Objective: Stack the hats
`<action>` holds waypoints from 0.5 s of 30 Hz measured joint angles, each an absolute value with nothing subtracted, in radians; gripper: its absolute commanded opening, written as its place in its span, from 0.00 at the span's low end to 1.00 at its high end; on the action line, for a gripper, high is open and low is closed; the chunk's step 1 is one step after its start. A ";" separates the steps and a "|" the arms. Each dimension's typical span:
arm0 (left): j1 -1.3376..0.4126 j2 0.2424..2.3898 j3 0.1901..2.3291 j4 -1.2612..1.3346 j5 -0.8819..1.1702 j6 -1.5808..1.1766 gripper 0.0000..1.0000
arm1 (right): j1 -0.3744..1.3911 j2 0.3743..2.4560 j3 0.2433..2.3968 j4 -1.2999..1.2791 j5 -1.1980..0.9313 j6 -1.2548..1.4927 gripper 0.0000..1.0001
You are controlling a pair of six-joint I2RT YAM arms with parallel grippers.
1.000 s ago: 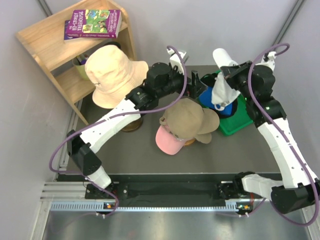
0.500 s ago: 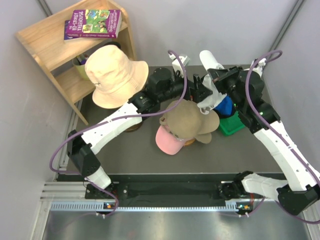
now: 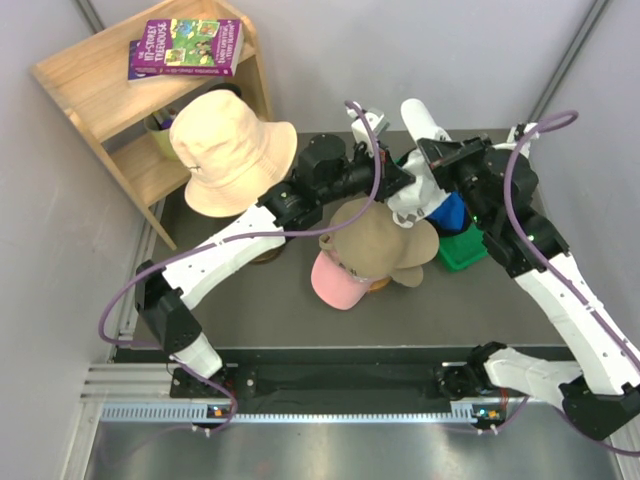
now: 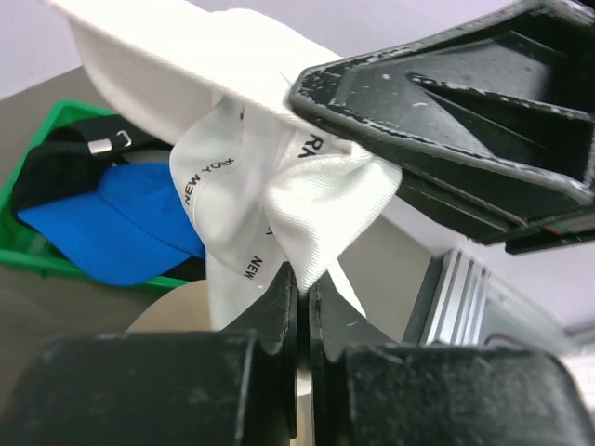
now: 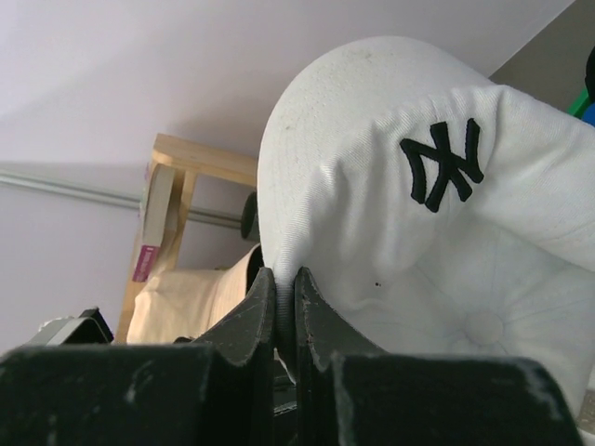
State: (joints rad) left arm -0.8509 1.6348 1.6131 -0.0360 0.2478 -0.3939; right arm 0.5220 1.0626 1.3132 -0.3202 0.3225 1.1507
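Left wrist: gripper [image 4: 300,283] pinches white cap [image 4: 321,190].

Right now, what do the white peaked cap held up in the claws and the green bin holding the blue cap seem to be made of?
White peaked cap: woven cotton-like twill, matte; fine ribbed weave, soft creases, stitched black emblem. Green rectangular bin: probably moulded plastic, smooth; straight rigid rim that holds its shape, though little of it shows.

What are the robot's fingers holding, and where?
Both hold the white cap: the right fingers pinch a fold of its crown, the left fingers pinch its bunched, lettered inner fabric.
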 measured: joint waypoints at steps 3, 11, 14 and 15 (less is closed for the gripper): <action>-0.851 1.637 1.651 -0.081 0.297 -0.335 0.00 | 0.522 1.015 1.272 -0.298 0.325 1.153 0.31; -0.828 1.668 1.820 -0.290 0.551 -0.260 0.00 | 0.476 0.896 1.147 -0.238 0.316 0.998 0.84; -0.817 1.660 1.839 -0.339 0.627 -0.264 0.00 | 0.374 0.879 1.118 -0.216 0.236 0.920 0.86; -0.814 1.657 1.838 -0.362 0.645 -0.267 0.00 | 0.343 0.878 1.110 -0.212 0.210 0.901 0.87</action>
